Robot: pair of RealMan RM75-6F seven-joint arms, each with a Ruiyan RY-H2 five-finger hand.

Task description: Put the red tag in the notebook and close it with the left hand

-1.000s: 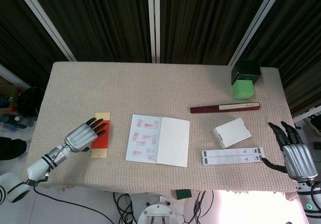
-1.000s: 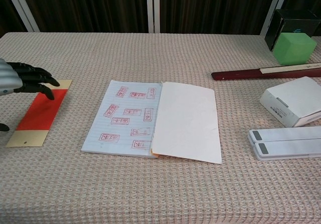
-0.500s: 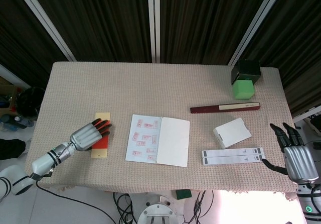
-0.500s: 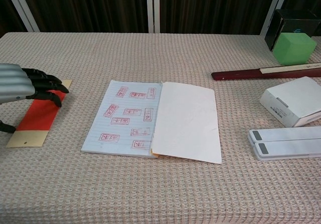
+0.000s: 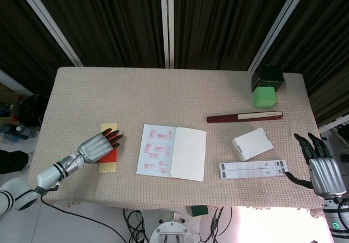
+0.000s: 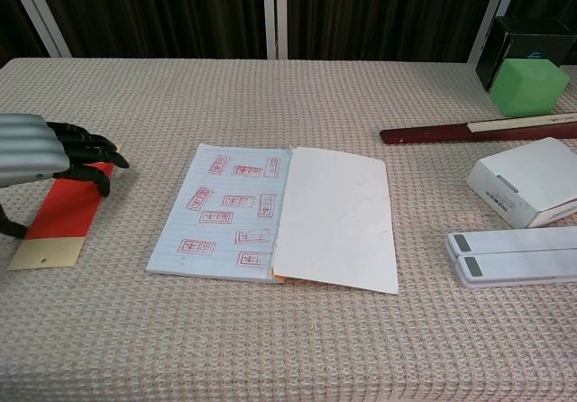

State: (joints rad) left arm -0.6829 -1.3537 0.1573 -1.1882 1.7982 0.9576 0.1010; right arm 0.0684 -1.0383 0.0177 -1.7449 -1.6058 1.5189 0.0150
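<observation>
1. Your left hand (image 6: pixel 41 150) has crept rightward over the red tag (image 6: pixel 63 211) in the last second and now covers its far end; the fingers are curled down over it, and I can't tell whether they grip it yet
2. The tag lies flat at the table's left, well apart from the open notebook (image 5: pixel 171 151), so pickup isn't done
3. Your right hand (image 5: pixel 322 166) hovers off the near right edge, fingers spread, holding nothing
4. Next you'll likely need to get a finger under the tag's edge
</observation>
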